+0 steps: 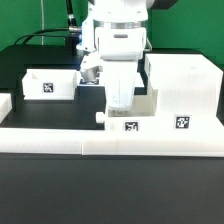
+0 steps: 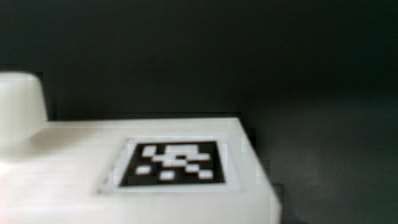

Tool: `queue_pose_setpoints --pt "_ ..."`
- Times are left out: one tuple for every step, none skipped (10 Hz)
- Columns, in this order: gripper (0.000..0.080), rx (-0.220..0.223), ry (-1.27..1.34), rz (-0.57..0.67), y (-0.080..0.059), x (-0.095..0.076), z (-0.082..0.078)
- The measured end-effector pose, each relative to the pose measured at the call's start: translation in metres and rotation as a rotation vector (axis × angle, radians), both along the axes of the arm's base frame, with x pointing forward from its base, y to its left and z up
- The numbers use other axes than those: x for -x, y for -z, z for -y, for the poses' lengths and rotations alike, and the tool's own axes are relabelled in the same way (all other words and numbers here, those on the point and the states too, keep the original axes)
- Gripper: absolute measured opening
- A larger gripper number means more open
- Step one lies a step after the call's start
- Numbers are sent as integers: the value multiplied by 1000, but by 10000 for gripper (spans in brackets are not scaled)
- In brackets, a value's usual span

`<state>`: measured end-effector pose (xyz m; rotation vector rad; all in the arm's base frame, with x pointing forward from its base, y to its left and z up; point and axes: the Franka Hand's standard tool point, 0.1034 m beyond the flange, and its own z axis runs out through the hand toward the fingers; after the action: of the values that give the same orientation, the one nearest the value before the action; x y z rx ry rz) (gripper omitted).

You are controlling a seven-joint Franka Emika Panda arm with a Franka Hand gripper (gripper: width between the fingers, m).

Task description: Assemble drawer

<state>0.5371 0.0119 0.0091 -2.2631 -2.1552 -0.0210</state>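
Observation:
The large white housing (image 1: pixel 180 85) stands at the exterior view's right, with a tag on its front. A small white tray (image 1: pixel 137 112) with a knob (image 1: pixel 100 117) and a tag sits just left of the housing, against the border rail. My gripper (image 1: pixel 118 100) is down on this tray, and its jaws are hidden by its own body. The wrist view shows the tray's tagged face (image 2: pixel 175 163) very close, with the knob (image 2: pixel 15 110) beside it and no fingers in sight. A second tagged tray (image 1: pixel 50 85) lies further left, apart from the gripper.
A long low white border rail (image 1: pixel 110 142) runs across the middle of the table. A small white piece (image 1: pixel 5 102) shows at the exterior view's left edge. The table top (image 1: pixel 60 112) is black. Cables hang behind the arm.

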Motion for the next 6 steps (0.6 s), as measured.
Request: queue_pose_setpoints --pt "42 4 1 2 0 -2 0" --pt "42 3 13 9 0 -3 1" --pt "42 -1 21 34 0 -4 4" --pt "42 -1 21 35 0 -4 4" --pt "42 -1 21 35 0 -4 4" --pt "42 -1 20 35 0 -4 4"
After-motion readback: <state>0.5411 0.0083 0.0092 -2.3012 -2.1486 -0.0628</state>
